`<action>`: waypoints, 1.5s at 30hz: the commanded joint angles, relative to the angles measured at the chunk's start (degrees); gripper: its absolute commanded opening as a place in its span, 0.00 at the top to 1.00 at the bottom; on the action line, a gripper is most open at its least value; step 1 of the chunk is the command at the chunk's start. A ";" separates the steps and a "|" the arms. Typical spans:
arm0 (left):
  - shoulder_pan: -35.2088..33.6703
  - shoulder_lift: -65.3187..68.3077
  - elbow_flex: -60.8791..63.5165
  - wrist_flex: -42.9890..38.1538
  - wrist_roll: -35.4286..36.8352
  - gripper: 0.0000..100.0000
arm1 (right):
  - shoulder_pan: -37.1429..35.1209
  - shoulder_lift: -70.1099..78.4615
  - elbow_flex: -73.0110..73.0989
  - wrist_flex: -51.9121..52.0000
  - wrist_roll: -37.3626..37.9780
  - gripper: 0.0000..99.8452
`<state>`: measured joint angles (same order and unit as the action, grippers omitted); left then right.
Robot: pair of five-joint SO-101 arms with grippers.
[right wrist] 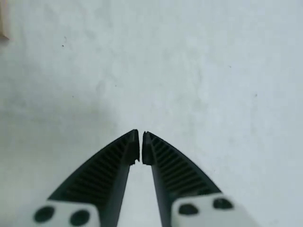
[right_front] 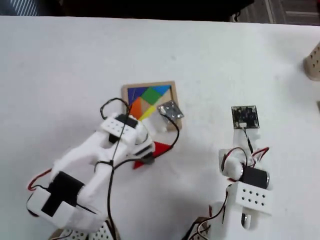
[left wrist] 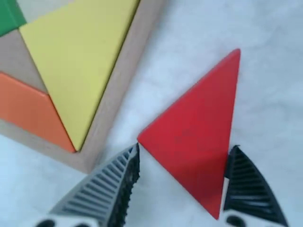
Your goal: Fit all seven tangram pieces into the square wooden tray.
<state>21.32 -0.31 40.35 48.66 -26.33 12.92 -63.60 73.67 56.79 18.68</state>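
one square wooden tray (right_front: 147,85) holds five flat coloured pieces that can be counted; the left arm hides part of it. one red triangle (left wrist: 194,137) lies outside on the white table (right_front: 65,65), just beside the tray's corner, smooth with sharp edges. the left gripper (left wrist: 184,151) has its ribbed jaws wide, pressed to the triangle's corner and edge. the right gripper (right wrist: 141,142) is closed on nothing, with open table all round. one small circuit board (right_front: 245,116) sits well apart from the tray
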 commanded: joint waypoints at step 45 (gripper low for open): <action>-0.48 -0.75 -2.11 -1.58 4.84 0.71 | 2.07 -0.92 1.58 -3.91 -0.44 0.98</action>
<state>21.23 -0.31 40.35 48.66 -22.29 14.42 -63.60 75.60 53.89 18.59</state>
